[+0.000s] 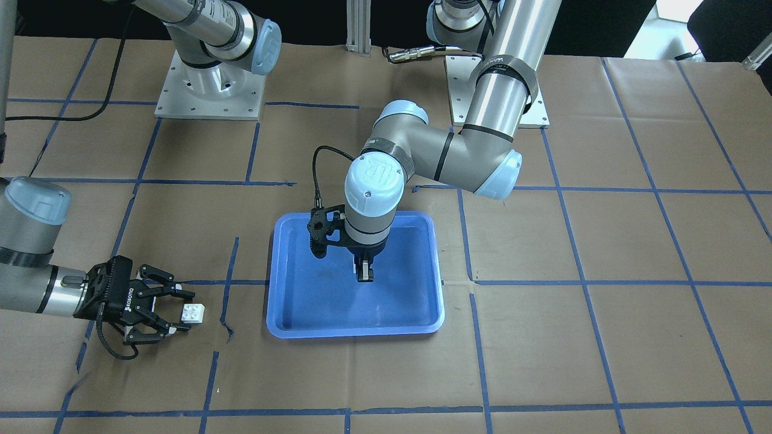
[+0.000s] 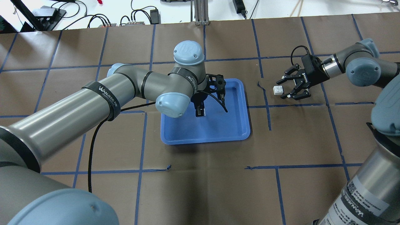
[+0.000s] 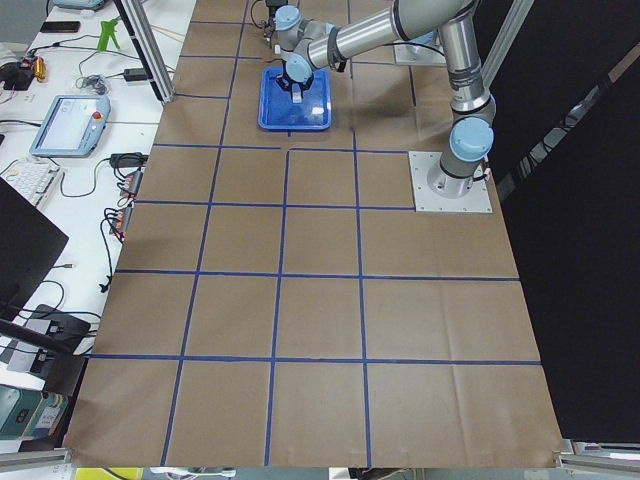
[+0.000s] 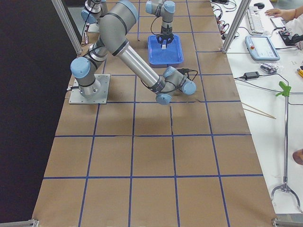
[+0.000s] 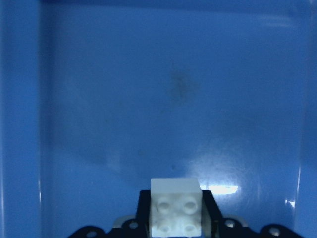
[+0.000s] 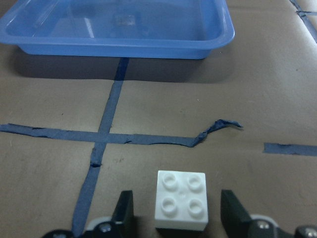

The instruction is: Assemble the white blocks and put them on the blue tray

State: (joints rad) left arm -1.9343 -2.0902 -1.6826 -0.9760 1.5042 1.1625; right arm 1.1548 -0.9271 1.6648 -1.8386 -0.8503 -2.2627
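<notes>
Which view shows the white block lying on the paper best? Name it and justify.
Right wrist-mounted: the white block fills the foreground with its four studs clear, lying untouched between the fingers of the open right end effector. Front-facing and overhead views show it small; the side views don't resolve it.

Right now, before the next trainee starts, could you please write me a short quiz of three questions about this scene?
1. True or false: the left gripper is shut on a white block over the blue tray.
2. Where is the other white block? A: in the tray. B: on the table paper, between the fingers of the right gripper. C: stacked on the first block.
3. Fill in: the right gripper is ____.
Key: 1 true; 2 B; 3 open.
</notes>
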